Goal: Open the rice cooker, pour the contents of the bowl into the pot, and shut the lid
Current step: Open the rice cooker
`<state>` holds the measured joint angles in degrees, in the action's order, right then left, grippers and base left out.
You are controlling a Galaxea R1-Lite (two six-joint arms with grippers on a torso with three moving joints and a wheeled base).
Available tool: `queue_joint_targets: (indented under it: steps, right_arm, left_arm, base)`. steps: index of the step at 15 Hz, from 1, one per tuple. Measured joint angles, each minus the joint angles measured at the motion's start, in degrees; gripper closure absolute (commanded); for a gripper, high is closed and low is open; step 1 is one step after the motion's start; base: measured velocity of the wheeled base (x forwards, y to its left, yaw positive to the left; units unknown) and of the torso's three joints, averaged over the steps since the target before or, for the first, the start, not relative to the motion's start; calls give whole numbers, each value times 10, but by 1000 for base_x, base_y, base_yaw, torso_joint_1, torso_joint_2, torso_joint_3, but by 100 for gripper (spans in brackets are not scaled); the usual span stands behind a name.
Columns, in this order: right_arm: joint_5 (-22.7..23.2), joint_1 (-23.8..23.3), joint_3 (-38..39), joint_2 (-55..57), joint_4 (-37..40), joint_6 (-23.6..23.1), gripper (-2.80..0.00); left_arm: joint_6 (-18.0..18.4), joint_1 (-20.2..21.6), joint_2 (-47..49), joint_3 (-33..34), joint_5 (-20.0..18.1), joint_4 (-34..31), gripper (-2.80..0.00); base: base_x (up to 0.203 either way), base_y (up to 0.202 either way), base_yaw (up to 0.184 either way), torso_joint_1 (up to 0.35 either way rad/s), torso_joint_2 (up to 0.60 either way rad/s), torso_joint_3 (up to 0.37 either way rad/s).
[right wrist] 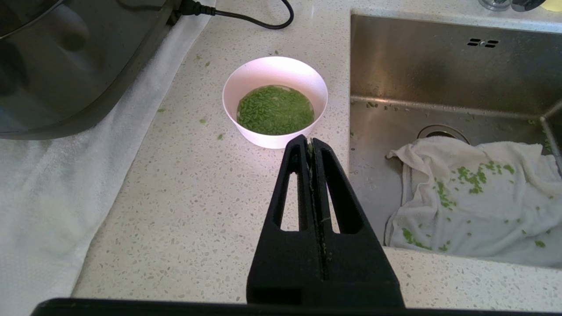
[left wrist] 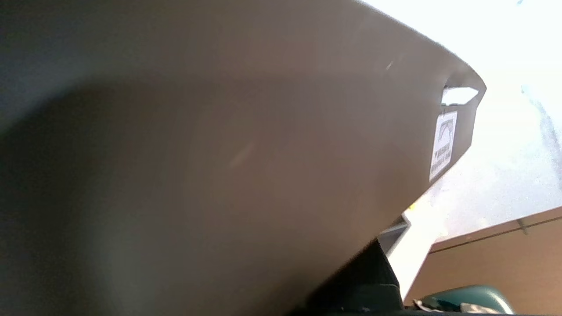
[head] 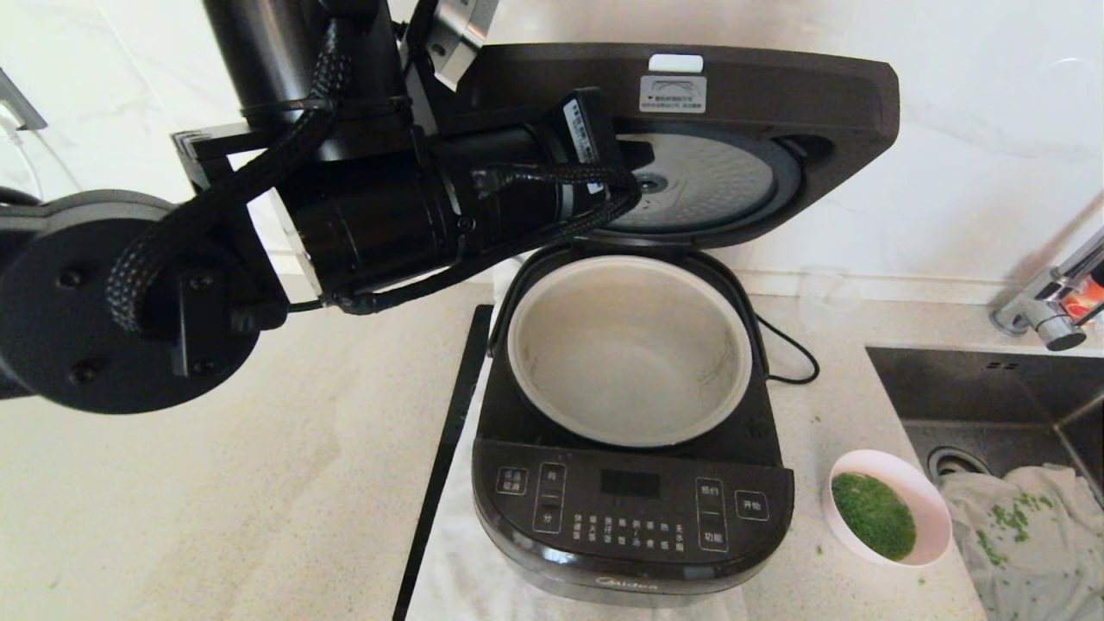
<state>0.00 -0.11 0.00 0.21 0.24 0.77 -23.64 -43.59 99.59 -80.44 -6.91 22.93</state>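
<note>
The black rice cooker (head: 630, 509) stands open, its lid (head: 776, 95) upright and showing the dimpled silver disc. The beige pot (head: 630, 354) inside holds nothing I can see. My left arm reaches across above the cooker, with the left gripper (head: 617, 151) up against the lid's inner face (left wrist: 219, 153). The bowl (head: 936, 509) sits on the counter right of the cooker, with the green contents (head: 873, 516) in it. In the right wrist view my right gripper (right wrist: 310, 141) is shut on nothing, just short of the bowl (right wrist: 230, 94) and its contents (right wrist: 275, 109).
A steel sink (head: 975, 388) lies right of the bowl, with a white towel (head: 1026, 535) flecked green in it and a faucet (head: 1056, 302) behind. A white cloth (right wrist: 44, 197) lies under the cooker. The power cord (head: 789, 354) and a clear cup (head: 824, 293) sit behind.
</note>
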Motion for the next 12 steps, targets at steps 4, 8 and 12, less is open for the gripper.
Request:
queue_joint_targets:
  steps: [4, 8, 12]
  right_arm:
    - [0, 0, 0, 0, 0, 0, 0]
    - [0, 0, 0, 0, 0, 0, 0]
    - [0, 0, 0, 0, 0, 0, 0]
  left_arm:
    - [25, 8, 22, -36, 5, -1, 0]
    - [45, 16, 39, -67, 5, -4, 0]
    - [48, 20, 52, -95, 5, -9, 0]
  base:
    - [0, 0, 0, 0, 0, 0]
    - [0, 0, 0, 0, 0, 0]
    - [0, 0, 0, 0, 0, 0]
